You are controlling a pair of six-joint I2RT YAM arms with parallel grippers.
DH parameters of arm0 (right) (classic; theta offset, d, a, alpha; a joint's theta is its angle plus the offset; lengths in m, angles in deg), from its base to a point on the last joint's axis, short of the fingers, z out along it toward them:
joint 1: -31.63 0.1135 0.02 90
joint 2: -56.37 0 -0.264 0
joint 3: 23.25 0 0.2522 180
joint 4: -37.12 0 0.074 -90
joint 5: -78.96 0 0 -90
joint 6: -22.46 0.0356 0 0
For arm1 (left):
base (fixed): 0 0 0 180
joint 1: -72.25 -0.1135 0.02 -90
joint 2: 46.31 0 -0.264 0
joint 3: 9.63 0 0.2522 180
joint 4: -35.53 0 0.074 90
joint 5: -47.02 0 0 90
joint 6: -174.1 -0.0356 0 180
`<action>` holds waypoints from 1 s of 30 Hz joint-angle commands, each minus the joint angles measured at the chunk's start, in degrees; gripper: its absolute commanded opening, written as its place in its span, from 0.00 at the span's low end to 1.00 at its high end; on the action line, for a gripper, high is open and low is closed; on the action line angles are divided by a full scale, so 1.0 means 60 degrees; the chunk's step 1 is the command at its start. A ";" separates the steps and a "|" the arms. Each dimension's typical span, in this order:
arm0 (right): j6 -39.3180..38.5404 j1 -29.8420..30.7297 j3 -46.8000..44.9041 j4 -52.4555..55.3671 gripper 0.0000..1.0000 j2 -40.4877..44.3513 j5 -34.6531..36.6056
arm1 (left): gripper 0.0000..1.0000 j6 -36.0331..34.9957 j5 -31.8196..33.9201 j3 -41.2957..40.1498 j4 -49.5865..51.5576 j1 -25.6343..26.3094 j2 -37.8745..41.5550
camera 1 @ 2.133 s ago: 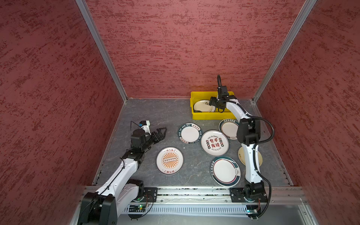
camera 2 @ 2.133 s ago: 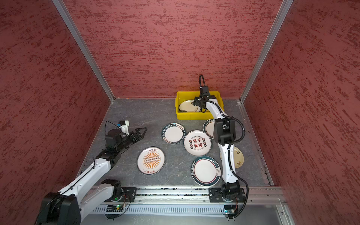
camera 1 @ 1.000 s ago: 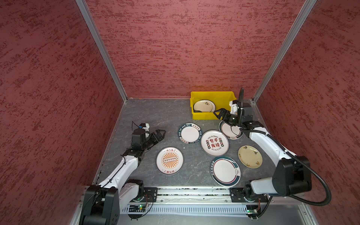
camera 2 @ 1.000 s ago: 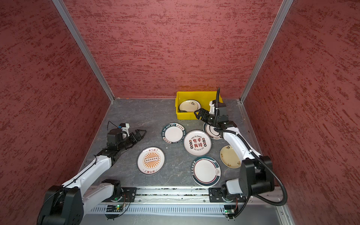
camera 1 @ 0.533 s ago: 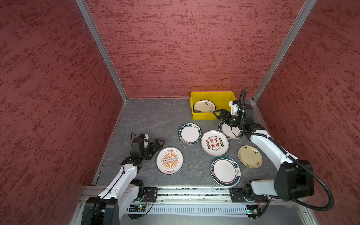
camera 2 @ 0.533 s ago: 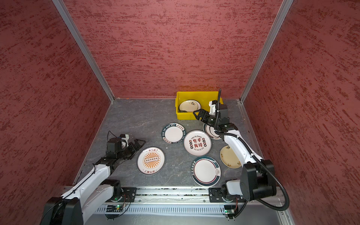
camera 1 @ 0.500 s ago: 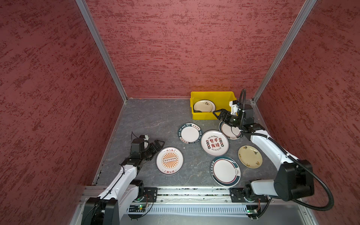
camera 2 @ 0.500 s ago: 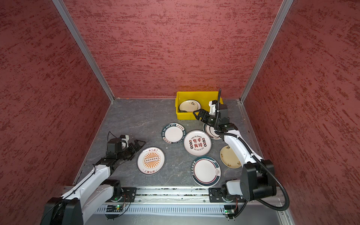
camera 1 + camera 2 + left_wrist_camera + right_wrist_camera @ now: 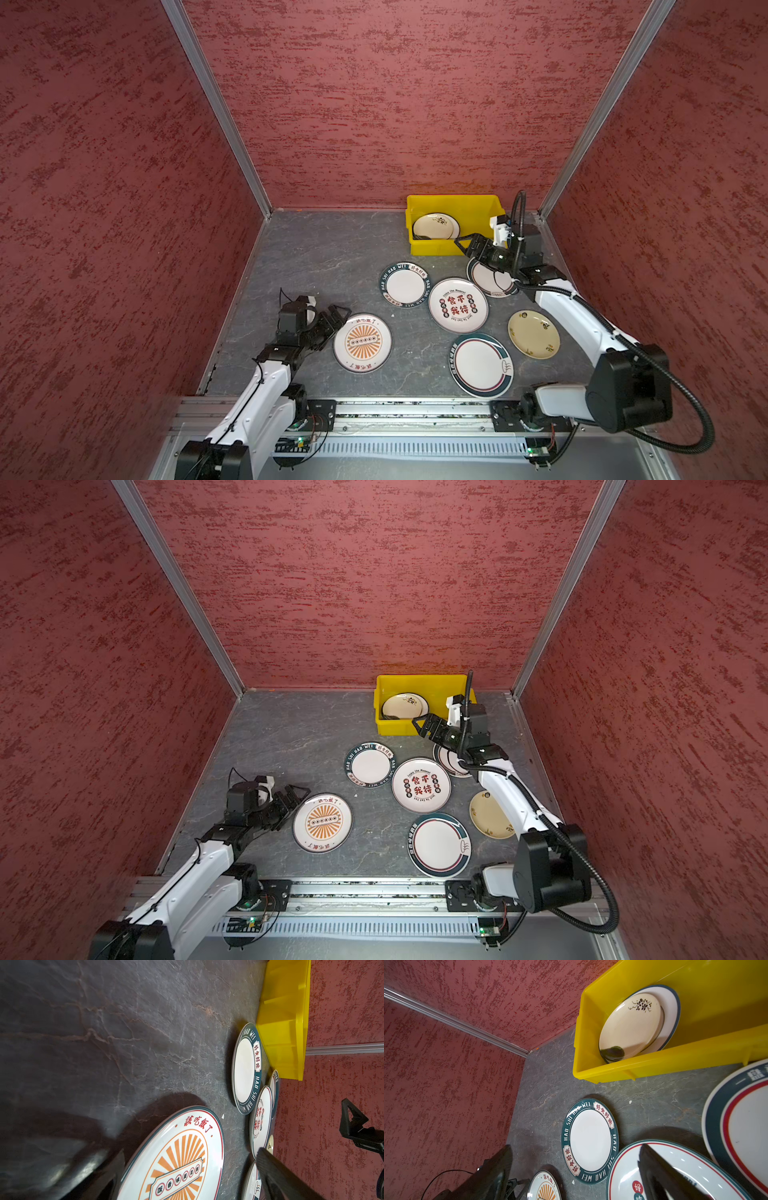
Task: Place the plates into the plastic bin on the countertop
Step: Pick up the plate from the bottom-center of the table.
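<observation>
Left fingers [image 9: 274, 1176]: I am seeing them standing wide apart, low over the counter [image 9: 324, 249], clamped on nothing.
Left fingers and sunburst plate [image 9: 362, 343]: in the left wrist view the near rim of this plate is lying between the two fingers; I cannot tell whether either one is touching it.
Right fingers [image 9: 658, 1174]: these too are standing apart and carrying nothing, hanging just in front of the yellow bin [image 9: 453, 203], near the middle of its front wall.
Right arm [image 9: 573, 316]: it is reaching across a teal-rimmed plate [image 9: 492, 284] and hiding part of it.
Bin: it is sitting at the back of the counter against the red wall. A cream plate [image 9: 434, 226] is resting in it on a white plate with a teal rim [image 9: 671, 1012].
Plates on the counter: I am counting six, all lying flat.
Middle group: the HAO WEI plate [image 9: 404, 285] is lying just beside the red-character plate [image 9: 458, 305].
Nearer group: the plate with the teal and red rings [image 9: 481, 365] and the cream-yellow plate [image 9: 534, 334] are lying closer to the arm bases.
</observation>
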 commanded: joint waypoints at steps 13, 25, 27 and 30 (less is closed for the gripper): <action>0.0094 -0.0039 -0.0359 -0.0643 0.96 0.0271 -0.0103 | 0.88 -0.0119 0.0555 0.0074 0.1643 0.0005 0.0390; 0.0106 -0.0032 -0.0194 -0.0731 0.96 0.0042 -0.0030 | 0.53 -0.0100 0.0237 -0.0218 0.1535 0.0100 0.0535; 0.0158 -0.0030 -0.0204 -0.0817 0.96 0.0026 -0.0048 | 0.53 -0.0177 0.0126 -0.0215 0.1478 0.0116 0.0389; 0.0184 -0.0035 -0.0190 -0.0871 0.96 -0.0010 -0.0063 | 0.52 -0.0287 -0.0104 -0.0245 0.1274 0.0123 0.0158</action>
